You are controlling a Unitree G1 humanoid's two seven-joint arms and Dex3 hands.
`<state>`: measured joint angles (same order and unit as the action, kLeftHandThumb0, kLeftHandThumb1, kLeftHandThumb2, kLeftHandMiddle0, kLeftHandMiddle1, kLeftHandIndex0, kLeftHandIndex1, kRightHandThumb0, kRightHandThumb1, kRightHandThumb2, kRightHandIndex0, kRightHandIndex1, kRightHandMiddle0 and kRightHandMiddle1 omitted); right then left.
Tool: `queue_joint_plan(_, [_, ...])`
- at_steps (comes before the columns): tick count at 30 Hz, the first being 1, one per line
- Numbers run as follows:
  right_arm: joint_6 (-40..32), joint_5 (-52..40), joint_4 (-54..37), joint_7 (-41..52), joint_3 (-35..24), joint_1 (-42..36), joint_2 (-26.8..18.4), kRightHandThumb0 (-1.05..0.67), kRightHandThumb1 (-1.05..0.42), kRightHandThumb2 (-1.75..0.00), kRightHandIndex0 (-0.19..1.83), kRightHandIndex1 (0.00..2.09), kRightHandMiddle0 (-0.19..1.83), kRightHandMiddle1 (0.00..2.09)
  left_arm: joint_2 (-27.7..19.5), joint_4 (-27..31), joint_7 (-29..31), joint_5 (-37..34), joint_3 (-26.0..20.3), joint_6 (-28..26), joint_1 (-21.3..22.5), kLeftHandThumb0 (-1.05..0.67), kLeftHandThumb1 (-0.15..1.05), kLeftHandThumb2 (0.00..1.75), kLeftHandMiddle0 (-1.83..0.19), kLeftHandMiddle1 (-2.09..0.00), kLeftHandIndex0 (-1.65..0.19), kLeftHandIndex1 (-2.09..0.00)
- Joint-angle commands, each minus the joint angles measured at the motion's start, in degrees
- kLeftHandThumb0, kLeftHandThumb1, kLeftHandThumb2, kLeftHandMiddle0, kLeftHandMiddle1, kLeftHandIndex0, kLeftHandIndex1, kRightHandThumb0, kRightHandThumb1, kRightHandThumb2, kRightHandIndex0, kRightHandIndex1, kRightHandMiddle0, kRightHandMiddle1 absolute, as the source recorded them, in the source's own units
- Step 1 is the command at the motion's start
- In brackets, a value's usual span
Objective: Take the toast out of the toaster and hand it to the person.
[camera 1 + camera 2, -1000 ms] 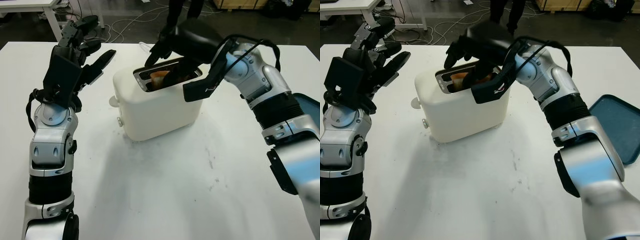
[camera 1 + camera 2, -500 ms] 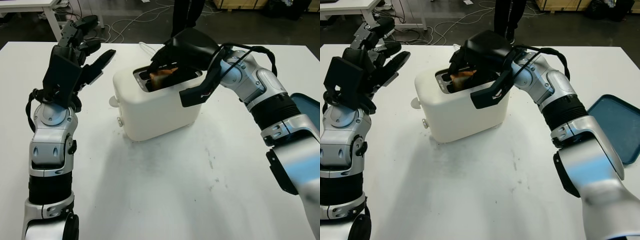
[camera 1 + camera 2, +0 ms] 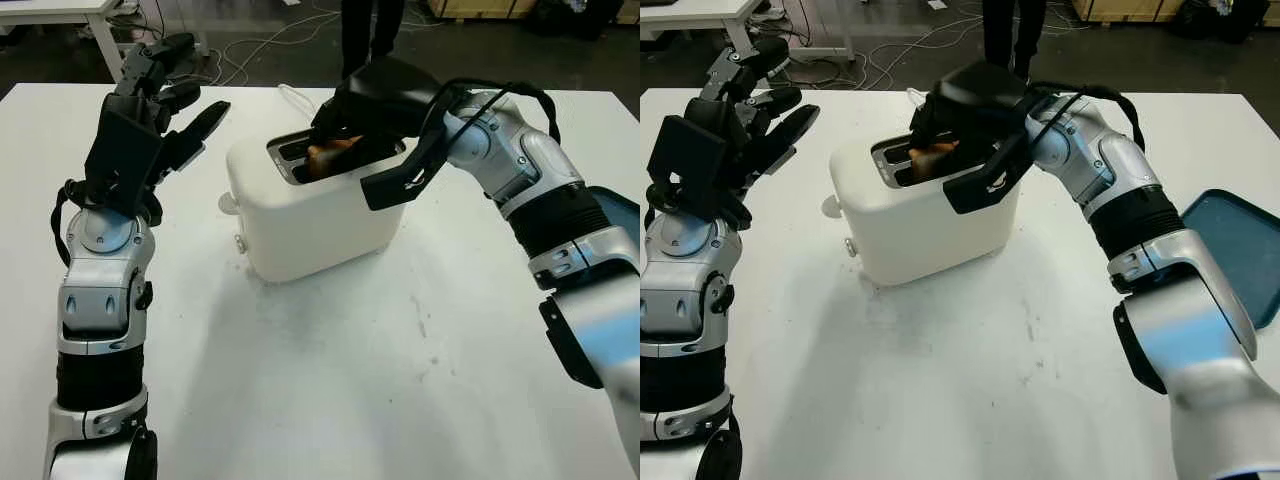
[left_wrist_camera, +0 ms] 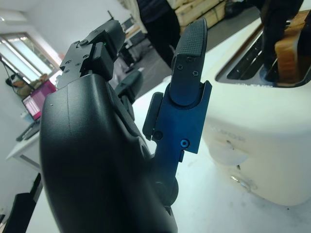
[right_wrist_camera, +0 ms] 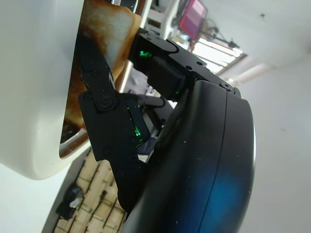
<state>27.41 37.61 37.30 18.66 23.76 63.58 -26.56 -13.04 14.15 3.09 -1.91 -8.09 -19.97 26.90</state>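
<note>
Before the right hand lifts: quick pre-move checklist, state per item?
1. Right hand fingers around the toast: ok, they close on it in the right wrist view.
2. Toast clear of the slot: not ok, its lower part sits inside the toaster.
3. Toaster upright on the table: ok.
4. Left hand out of the lift path: ok, open and raised to the robot's left of the toaster, not touching it.
5. Person ready to receive: cannot tell, just legs beyond the table's far edge.
6. Grip firmness: cannot tell.
</note>
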Motion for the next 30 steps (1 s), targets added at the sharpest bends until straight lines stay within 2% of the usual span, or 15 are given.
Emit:
queue_joint_plan(1, [-1.0, 1.4, -0.5, 2.4, 1.4, -0.6, -1.2, -0.59, -0.74, 0.0, 0.88, 1.5, 0.85, 1.19, -0.2, 0.1, -0.2, 0.1, -0.3, 0.9, -0.4, -0.48, 0.92, 0.05, 0.0, -0.85, -0.09, -0.58])
queue_joint_plan(3, [-1.1, 1.7, -0.8, 3.0, 1.8, -0.8, -1.5, -0.59, -0.75, 0.0, 0.96, 1.45, 0.87, 1.18, -0.1, 0.1, -0.1, -0.1, -0.4, 1.0, -0.4, -0.48, 0.92, 0.05, 0.0, -0.85, -0.09, -0.58])
queue_joint_plan(5, [-0.9, 2.5, -1.1, 2.9, 2.6, -0.9, -1.9, -0.6, -0.77, 0.0, 1.04, 1.38, 0.97, 1.01, -0.2, 0.0, -0.1, 0.0, -0.4, 1.3, -0.5, -0.49, 0.92, 0.04, 0.0, -0.85, -0.08, -0.58])
queue_joint_plan(6, [-0.7, 3.4, -1.2, 2.3, 3.1, -0.9, -2.2, -0.61, -0.78, 0.0, 1.06, 1.37, 1.01, 0.92, -0.2, 0.0, -0.1, 0.1, -0.3, 1.4, -0.6, -0.49, 0.92, 0.04, 0.0, -0.85, -0.08, -0.58])
queue_joint_plan(7, [-0.6, 4.2, -1.3, 1.9, 3.6, -1.0, -2.3, -0.63, -0.79, 0.0, 1.05, 1.47, 1.04, 0.93, -0.3, 0.0, -0.1, 0.2, -0.3, 1.4, -0.6, -0.49, 0.92, 0.05, 0.0, -0.85, -0.08, -0.58])
queue_joint_plan(10, [0.6, 6.9, -1.1, -1.0, 5.1, -1.1, -2.9, -0.62, -0.84, -0.01, 1.05, 1.58, 1.02, 1.07, -0.3, 0.1, -0.1, 0.2, -0.3, 1.4, -0.7, -0.49, 0.92, 0.05, 0.0, -0.85, -0.08, -0.59])
queue_joint_plan(13, [1.8, 9.8, -0.5, -5.0, 6.9, -1.1, -3.4, -0.56, -0.9, -0.06, 1.08, 1.55, 1.01, 1.18, -0.4, 0.2, -0.3, 0.5, -0.2, 1.4, -0.8, -0.5, 0.92, 0.05, 0.0, -0.85, -0.08, -0.59])
queue_joint_plan(14, [2.3, 10.1, -0.1, -6.0, 7.1, -1.1, -3.5, -0.52, -0.91, -0.13, 1.06, 1.62, 0.94, 1.37, -0.3, 0.2, -0.3, 0.5, -0.2, 1.4, -0.8, -0.49, 0.92, 0.05, 0.0, -0.85, -0.08, -0.59])
queue_joint_plan(16, [3.5, 10.5, 1.3, -8.3, 7.5, -0.7, -3.6, -0.48, -0.92, -0.24, 1.03, 1.71, 0.87, 1.58, -0.3, 0.2, -0.3, 0.4, -0.2, 1.4, -0.8, -0.49, 0.92, 0.05, 0.0, -0.85, -0.08, -0.59])
queue_joint_plan(18, [4.0, 10.0, 2.8, -10.0, 7.3, -0.1, -3.3, -0.47, -0.92, -0.31, 1.04, 1.74, 0.84, 1.69, -0.2, 0.1, -0.2, 0.3, -0.3, 1.5, -0.8, -0.49, 0.92, 0.05, 0.0, -0.84, -0.08, -0.59])
queue_joint_plan(25, [3.7, 4.2, 7.5, -14.7, 2.3, 2.6, -1.3, -0.44, -0.92, -0.33, 1.06, 1.75, 0.8, 1.74, -0.2, 0.1, -0.4, 0.6, 0.0, 1.4, -0.8, -0.48, 0.92, 0.04, 0.0, -0.85, -0.08, -0.6])
queue_joint_plan(30, [2.6, 1.5, 8.6, -15.7, -1.6, 5.0, -0.8, -0.46, -0.92, -0.43, 1.09, 1.75, 0.81, 1.75, -0.2, 0.2, -0.5, 0.6, -0.1, 1.2, -0.7, -0.48, 0.92, 0.04, 0.0, -0.86, -0.08, -0.6])
